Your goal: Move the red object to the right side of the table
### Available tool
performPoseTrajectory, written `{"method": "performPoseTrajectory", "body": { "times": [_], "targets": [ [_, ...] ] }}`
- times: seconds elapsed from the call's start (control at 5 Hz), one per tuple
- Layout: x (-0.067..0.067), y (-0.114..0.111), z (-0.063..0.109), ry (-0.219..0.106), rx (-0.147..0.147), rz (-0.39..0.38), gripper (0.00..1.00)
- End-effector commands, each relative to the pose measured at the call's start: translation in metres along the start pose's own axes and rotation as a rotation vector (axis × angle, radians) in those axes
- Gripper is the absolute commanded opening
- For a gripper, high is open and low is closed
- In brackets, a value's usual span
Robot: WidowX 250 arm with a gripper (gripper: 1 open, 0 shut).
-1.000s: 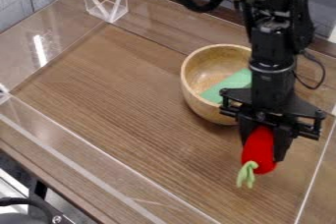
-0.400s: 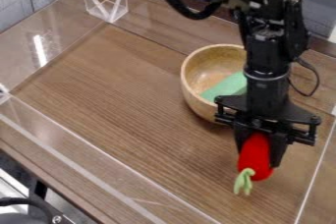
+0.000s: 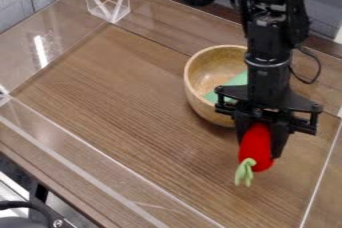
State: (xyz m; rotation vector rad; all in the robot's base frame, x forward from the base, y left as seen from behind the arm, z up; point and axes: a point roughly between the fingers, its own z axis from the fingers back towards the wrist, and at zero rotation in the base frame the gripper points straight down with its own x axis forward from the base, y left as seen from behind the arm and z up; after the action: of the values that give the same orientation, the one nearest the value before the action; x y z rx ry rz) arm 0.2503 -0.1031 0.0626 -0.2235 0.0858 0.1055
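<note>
A: What does the camera view show on the table [image 3: 120, 102]?

B: A brown wood-grain top with clear acrylic walls [image 3: 34, 122] around it. Toward the right of the view the black arm [image 3: 270, 32] reaches down almost vertically, and the gripper [image 3: 262, 137] sits low over the wood.

A: And the jaws?

B: Clenched on the red object [image 3: 257, 148]. Its rounded red body hangs out below the fingers, and the light-green leafy stem [image 3: 245, 174] points down toward the front, close to the tabletop; whether it touches the wood cannot be told.

A: Where does that put the red object overall?

B: On the right part of the table, near the right-hand acrylic wall and just in front of the wooden bowl [image 3: 214, 80].

A: Anything in the bowl?

B: A green block [image 3: 235, 81] lies inside it, partly hidden behind the arm.

A: Anything else?

B: A small clear stand [image 3: 107, 4] sits at the far left corner, well apart from the gripper.
</note>
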Motion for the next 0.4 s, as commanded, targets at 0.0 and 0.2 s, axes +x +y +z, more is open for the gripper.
{"method": "performPoseTrajectory", "body": {
  "times": [0.0, 0.2],
  "targets": [
    [0.0036, 0.001, 0.0127, -0.058, -0.022, 0.017, 0.0],
    [-0.0007, 0.0002, 0.0159, -0.046, -0.02, -0.026, 0.0]
  ]
}}
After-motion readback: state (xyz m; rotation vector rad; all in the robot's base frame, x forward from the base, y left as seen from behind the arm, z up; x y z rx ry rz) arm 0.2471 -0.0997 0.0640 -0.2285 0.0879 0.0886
